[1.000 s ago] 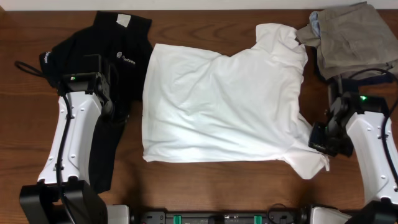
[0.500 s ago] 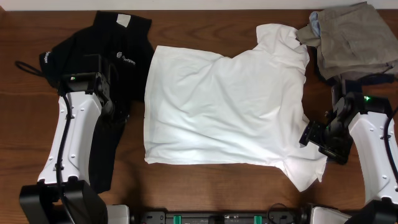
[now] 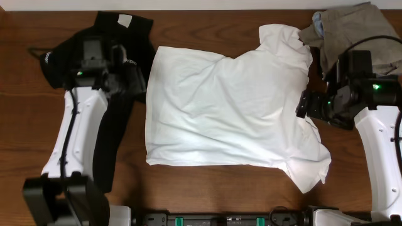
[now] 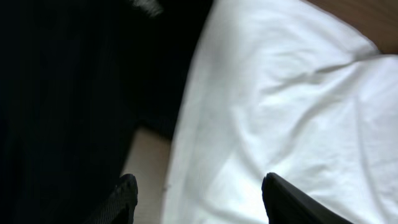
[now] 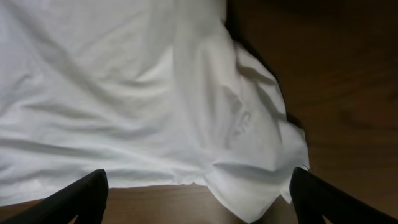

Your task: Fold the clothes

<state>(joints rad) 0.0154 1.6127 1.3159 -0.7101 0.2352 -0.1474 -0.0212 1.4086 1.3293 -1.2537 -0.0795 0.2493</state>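
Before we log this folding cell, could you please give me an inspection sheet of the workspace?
Surface: dark wooden table.
Job's things: white T-shirt spread mid-table; black shirt to its left, partly under the left arm.
Clutter: khaki garment stack, far right corner.
Pincers: left pincer open over the T-shirt's left edge; right pincer open over its right edge.
Cables: black cable along the left arm.
Surroundings: nothing seen.

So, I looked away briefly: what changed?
The right gripper released the sleeve of the white T-shirt, opened, and moved toward the far side. The left gripper moved the same way, open over the shirt's left edge. Black shirt and khaki stack stayed put.
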